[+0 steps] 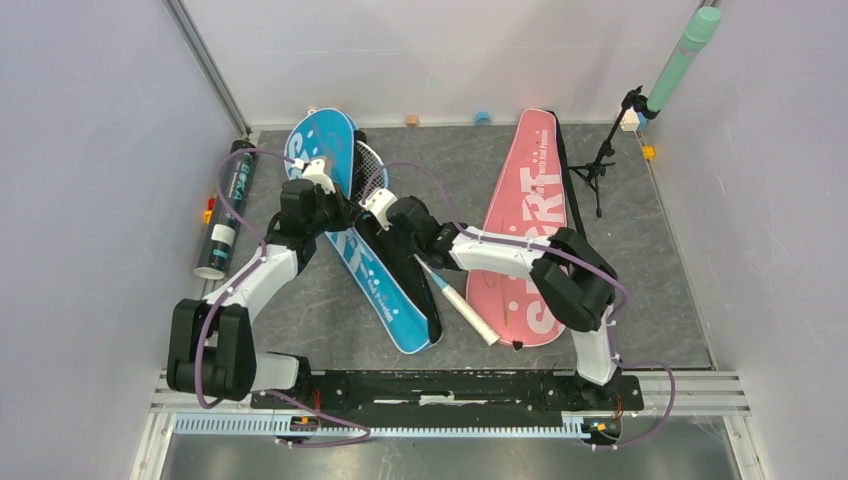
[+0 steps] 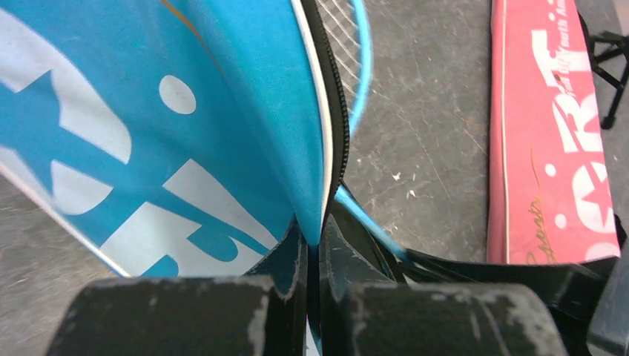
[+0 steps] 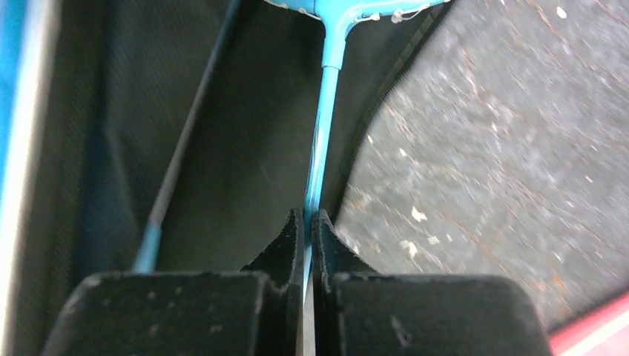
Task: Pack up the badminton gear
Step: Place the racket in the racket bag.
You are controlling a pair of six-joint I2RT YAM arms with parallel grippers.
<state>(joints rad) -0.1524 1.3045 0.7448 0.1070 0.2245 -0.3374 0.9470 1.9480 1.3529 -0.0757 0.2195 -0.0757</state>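
Left gripper (image 2: pixel 313 245) – jaws pressed together, pinching zipper edge of blue bag (image 2: pixel 148 141), flap lifted. Right gripper (image 3: pixel 308 222) – jaws pinching shaft of blue racket (image 3: pixel 331 59); racket head ahead of gripper, over bag's dark lining; white handle (image 1: pixel 472 315) trails behind gripper. Pink bag (image 1: pixel 525 225) flat on table (image 1: pixel 640 270), right of right gripper. Dark tube (image 1: pixel 228 210) left of left gripper, by wall (image 1: pixel 90 200).

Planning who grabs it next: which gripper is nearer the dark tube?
Left. The left gripper, pinching the blue bag, is a little right of the tube; the right gripper, holding the racket, is farther right.
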